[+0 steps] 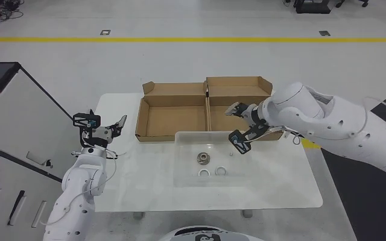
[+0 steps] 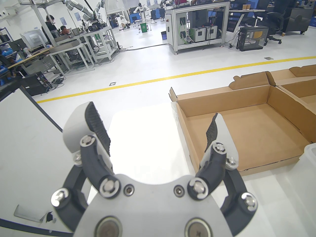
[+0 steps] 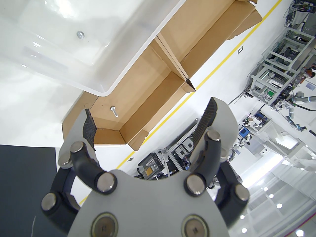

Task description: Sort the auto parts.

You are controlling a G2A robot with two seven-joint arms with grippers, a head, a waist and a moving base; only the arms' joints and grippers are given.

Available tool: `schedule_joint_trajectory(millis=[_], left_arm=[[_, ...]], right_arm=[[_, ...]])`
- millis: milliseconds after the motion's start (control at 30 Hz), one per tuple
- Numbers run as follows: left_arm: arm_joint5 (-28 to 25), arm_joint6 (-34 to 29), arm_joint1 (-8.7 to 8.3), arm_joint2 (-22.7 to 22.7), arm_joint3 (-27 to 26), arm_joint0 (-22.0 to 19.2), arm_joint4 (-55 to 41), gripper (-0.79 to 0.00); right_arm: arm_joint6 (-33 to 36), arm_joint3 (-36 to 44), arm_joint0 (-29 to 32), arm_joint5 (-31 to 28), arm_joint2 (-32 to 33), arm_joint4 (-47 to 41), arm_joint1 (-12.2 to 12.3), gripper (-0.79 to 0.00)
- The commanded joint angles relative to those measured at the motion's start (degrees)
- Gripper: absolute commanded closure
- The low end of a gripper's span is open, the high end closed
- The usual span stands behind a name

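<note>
We count 2 bolts, short, silver, hex head: first bolt [image 3: 113, 111] lying on floor of right cardboard box [image 1: 241, 96], second bolt [image 3: 80, 34] in clear bin [image 1: 181, 175]. Bin also holds 1 flanged metal hub [image 1: 202, 158] and 2 white rings [image 1: 203, 173]. 2 boxes, left cardboard box [image 1: 172, 120] touching right one. Right gripper [image 1: 234, 126] spread, over right box. Left gripper [image 2: 153, 110] spread, over table [image 1: 151, 181] left edge.

Left pincer [image 2: 153, 110], right pincer [image 3: 149, 106]: both agape.

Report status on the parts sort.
Left gripper open, at the table's left side. Right gripper open, over the right cardboard box; one bolt in it. More parts in the clear bin. Nothing blocking.
</note>
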State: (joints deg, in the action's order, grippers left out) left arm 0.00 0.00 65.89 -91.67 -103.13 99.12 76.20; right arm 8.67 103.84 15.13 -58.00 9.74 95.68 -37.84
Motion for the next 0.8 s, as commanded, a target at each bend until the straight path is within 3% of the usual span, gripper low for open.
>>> schedule_joint_trajectory(millis=[0,767], left_arm=[[0.0,0.0,0.0,0.0,0.0,0.0,0.0,-0.785],[0.0,0.0,0.0,0.0,0.0,0.0,0.0,-0.785]], right_arm=[[0.0,0.0,0.0,0.0,0.0,0.0,0.0,-0.785],[-0.2,2.0,-0.1,0.0,1.0,1.5,-0.1,-0.785]])
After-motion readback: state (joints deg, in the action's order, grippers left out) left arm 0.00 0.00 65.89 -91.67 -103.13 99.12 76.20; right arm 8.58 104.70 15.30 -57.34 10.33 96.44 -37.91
